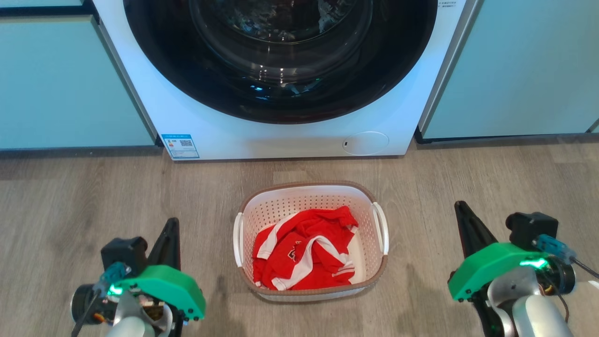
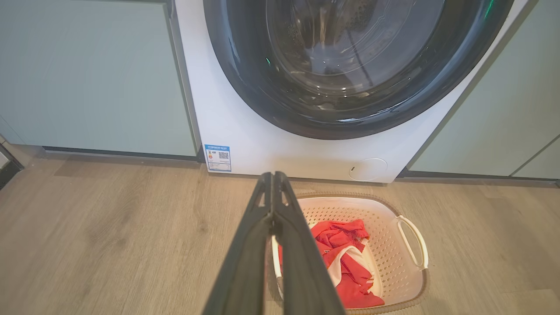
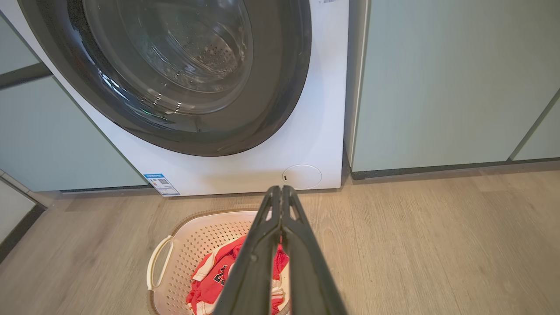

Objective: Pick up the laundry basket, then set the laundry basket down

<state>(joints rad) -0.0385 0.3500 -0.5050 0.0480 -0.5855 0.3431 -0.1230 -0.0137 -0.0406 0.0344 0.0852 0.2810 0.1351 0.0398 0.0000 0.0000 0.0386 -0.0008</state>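
Left fingers [image 1: 169, 243] and right fingers [image 1: 470, 229] sit either side of the laundry basket [image 1: 309, 186], both pinched closed on nothing, washer [image 1: 281, 140] right behind it.

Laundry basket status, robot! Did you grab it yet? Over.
Left gripper shut, empty; right gripper shut, empty. Laundry basket on floor between them, red shirt inside, untouched. Nothing blocking its handles.

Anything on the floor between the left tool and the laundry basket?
No. In the head view, bare wood floor runs from the shut left tool to the laundry basket.
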